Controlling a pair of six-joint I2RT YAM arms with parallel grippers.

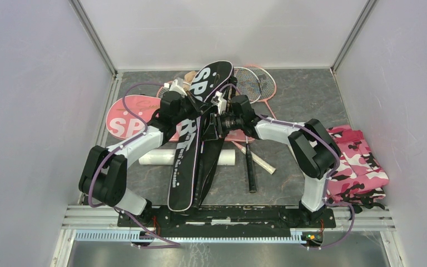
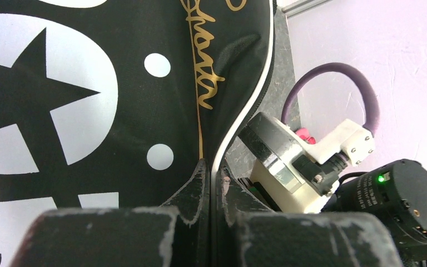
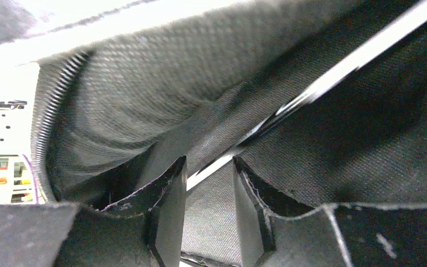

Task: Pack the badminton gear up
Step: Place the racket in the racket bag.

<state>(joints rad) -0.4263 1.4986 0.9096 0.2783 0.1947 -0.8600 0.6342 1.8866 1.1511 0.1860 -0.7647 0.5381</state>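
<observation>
A black racket cover [image 1: 186, 183] printed "SPORT" is lifted at a slant over the table's middle. My left gripper [image 1: 195, 110] is shut on its white-piped edge [image 2: 229, 133], with the pads [image 2: 203, 183] pressed together on the seam. My right gripper [image 1: 212, 119] stands open, its tips [image 3: 208, 167] inside the cover's grey mesh lining [image 3: 144, 94]. A thin bright strip [image 3: 333, 69] runs slantwise past them. A pink cover [image 1: 127, 119] lies flat at the left. Rackets [image 1: 254, 83] lie at the back, and a white tube [image 1: 158, 158] lies under the black cover.
Two racket handles, one black [image 1: 251, 169] and one white [image 1: 260, 162], lie right of the tube. A pink camouflage cloth [image 1: 358, 164] is folded at the right edge. White walls close the table on three sides.
</observation>
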